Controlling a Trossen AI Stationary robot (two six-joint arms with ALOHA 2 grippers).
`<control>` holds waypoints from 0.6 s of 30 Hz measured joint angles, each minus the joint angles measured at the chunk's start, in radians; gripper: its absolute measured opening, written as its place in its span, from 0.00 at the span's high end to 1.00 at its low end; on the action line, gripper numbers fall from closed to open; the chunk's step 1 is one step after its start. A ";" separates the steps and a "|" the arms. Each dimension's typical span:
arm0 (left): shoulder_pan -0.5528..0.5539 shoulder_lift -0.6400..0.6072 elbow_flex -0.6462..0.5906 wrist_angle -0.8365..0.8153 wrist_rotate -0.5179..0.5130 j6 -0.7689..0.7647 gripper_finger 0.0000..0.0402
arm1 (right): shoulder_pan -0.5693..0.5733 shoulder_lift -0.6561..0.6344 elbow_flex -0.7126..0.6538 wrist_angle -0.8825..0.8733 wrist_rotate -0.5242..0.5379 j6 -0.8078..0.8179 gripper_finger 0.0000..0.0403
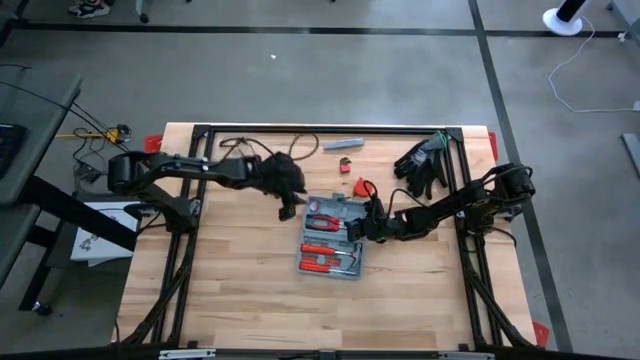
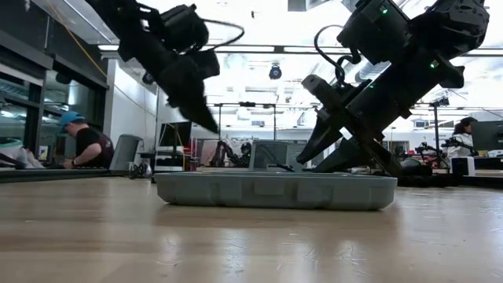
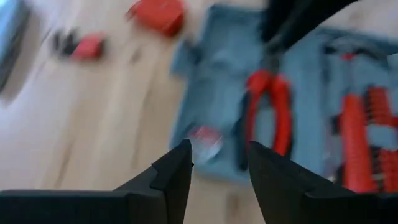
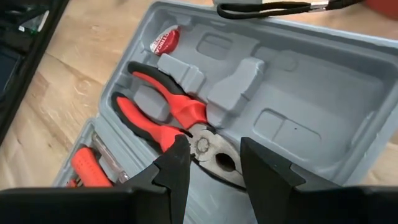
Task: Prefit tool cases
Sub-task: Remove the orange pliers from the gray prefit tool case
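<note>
The grey-blue tool case [image 1: 331, 236] lies open and flat on the table's middle. It holds red-handled pliers [image 4: 163, 113] and other red tools [image 1: 322, 257] in its recesses. My right gripper [image 4: 214, 163] is open and low over the case's right part, one finger on each side of the pliers' head [image 4: 214, 155]. My left gripper [image 1: 289, 207] is open and hangs in the air above the case's far left corner. In the low view it [image 2: 206, 116] is well clear of the case [image 2: 275, 190]. My right gripper comes slanting down from the table's right, its open fingers [image 4: 177, 163] on either side of the pliers' head [image 4: 205, 144], which lies in its recess. Whether the fingers touch the pliers I cannot tell.
Black gloves [image 1: 424, 164] lie at the far right of the table. A slim grey bar [image 1: 343, 145] lies near the far edge. Two small red pieces [image 1: 347, 164] [image 1: 363, 187] lie just beyond the case. A black cable [image 1: 262, 148] loops at far left. Bare wood lies near.
</note>
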 joint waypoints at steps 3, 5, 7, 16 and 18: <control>-0.046 0.039 0.001 0.067 0.003 0.034 0.63 | 0.000 0.000 0.000 0.001 0.000 -0.004 0.67; -0.069 0.067 0.001 0.075 0.002 0.051 0.63 | 0.000 0.000 0.000 0.003 0.000 -0.002 0.67; -0.082 0.095 0.001 0.067 0.002 0.063 0.63 | 0.000 0.000 0.000 0.001 0.001 0.003 0.67; -0.103 0.185 0.005 0.020 -0.024 0.077 0.63 | -0.005 0.000 0.000 0.001 0.007 0.006 0.67; -0.102 0.193 0.018 0.020 -0.055 0.078 0.63 | -0.008 0.000 0.000 0.001 0.008 0.017 0.67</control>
